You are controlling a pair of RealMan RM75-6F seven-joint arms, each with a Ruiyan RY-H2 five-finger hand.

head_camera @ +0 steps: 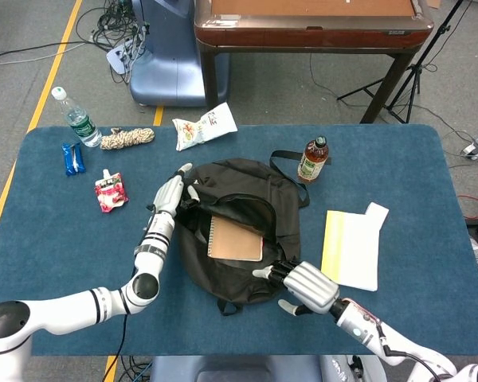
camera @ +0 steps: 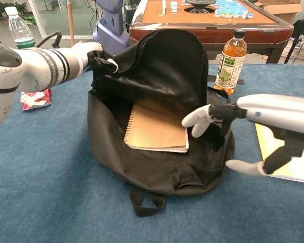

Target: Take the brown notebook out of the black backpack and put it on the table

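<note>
Brown notebook [head_camera: 236,239] lies inside black backpack [head_camera: 223,274], flap held up by left hand [head_camera: 169,199]. Right hand [head_camera: 303,286], fingers [camera: 196,119] spread and empty, at backpack's 4 o'clock. Tea bottle [head_camera: 312,159] at 1 o'clock; yellow booklet [head_camera: 350,248] at 3 o'clock on the surface [head_camera: 56,239].

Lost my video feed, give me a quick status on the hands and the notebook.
Left hand holds backpack flap up. Right hand open at the bag's edge, not touching. Brown notebook lies flat inside, exposed. Nothing blocking it.
</note>
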